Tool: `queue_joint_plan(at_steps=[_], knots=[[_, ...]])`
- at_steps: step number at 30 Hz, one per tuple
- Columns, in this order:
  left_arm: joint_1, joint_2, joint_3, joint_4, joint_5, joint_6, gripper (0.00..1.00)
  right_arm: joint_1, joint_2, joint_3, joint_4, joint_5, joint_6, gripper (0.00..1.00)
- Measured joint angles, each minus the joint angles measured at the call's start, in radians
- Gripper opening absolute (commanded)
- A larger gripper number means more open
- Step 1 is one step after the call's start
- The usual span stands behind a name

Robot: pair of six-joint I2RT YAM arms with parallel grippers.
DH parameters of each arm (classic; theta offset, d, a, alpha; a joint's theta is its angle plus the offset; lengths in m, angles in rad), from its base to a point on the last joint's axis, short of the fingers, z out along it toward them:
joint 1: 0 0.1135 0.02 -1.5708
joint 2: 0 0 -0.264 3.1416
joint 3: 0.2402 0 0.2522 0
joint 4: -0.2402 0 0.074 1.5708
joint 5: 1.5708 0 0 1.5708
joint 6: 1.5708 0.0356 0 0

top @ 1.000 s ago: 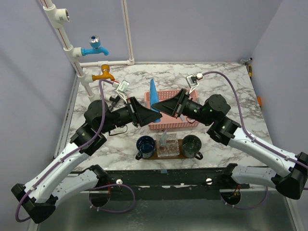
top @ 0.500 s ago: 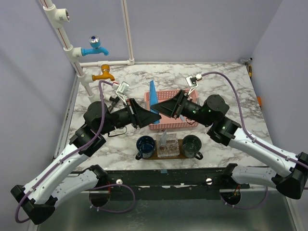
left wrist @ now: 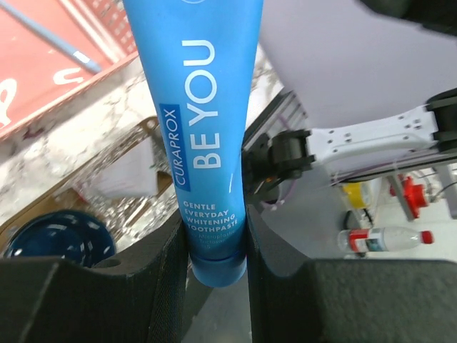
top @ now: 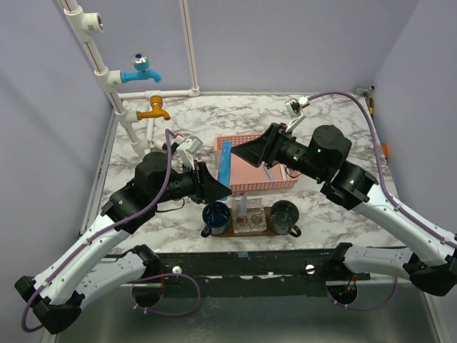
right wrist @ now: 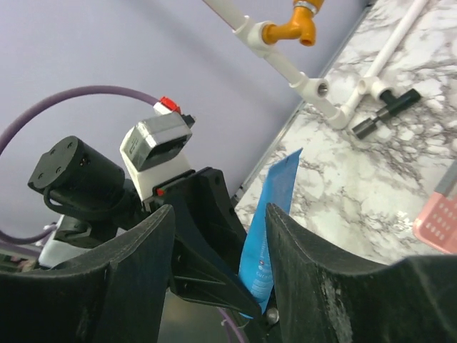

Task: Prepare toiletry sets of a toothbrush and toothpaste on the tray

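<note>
Tabletop of white marble, seen from above, with two robot arms reaching in from the near edge. The left gripper (top: 218,187) is closed on the toothpaste (top: 226,163) — a bright blue tube that rises from the fingers and lies tilted over the left end of the pink basket (top: 280,180). In the left wrist view the left gripper (left wrist: 214,243) pinches the rounded lower end of the toothpaste (left wrist: 203,107) between its two black fingers (left wrist: 171,279), and white lettering on the tube reads "CURAPROX BE YOU".

The right gripper (top: 241,152) hovers above the pink basket, pointing towards the left arm, with its jaws apart and nothing between them. The right wrist view confirms this: the right gripper (right wrist: 218,214) is parted and empty, and through the gap the toothpaste (right wrist: 270,214) shows in the other arm's grasp.

The tray (top: 233,228) — a dark brown wooden board — lies just in front of the pink basket, near the arm bases. On it stand a dark blue cup (top: 216,214), a clear glass holder (top: 246,213) and a dark green cup (top: 284,213), side by side. The tube is not on the tray. A slim light-blue toothbrush (left wrist: 53,34) lies inside the pink basket (left wrist: 28,71). White pipes with a blue tap (top: 141,69) and an orange tap (top: 153,111) stand at the far left.
</note>
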Motion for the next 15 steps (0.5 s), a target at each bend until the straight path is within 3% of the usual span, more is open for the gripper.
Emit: queue_joint_plan(at_steps=[7, 15], knots=[[-0.06, 0.015, 0.091, -0.24, -0.108, 0.157, 0.0, 0.0, 0.072, 0.175, -0.258, 0.075, -0.101, 0.59], [-0.254, 0.05, 0.213, -0.426, -0.353, 0.292, 0.0, 0.0, 0.152, 0.265, -0.468, 0.063, -0.159, 0.59]])
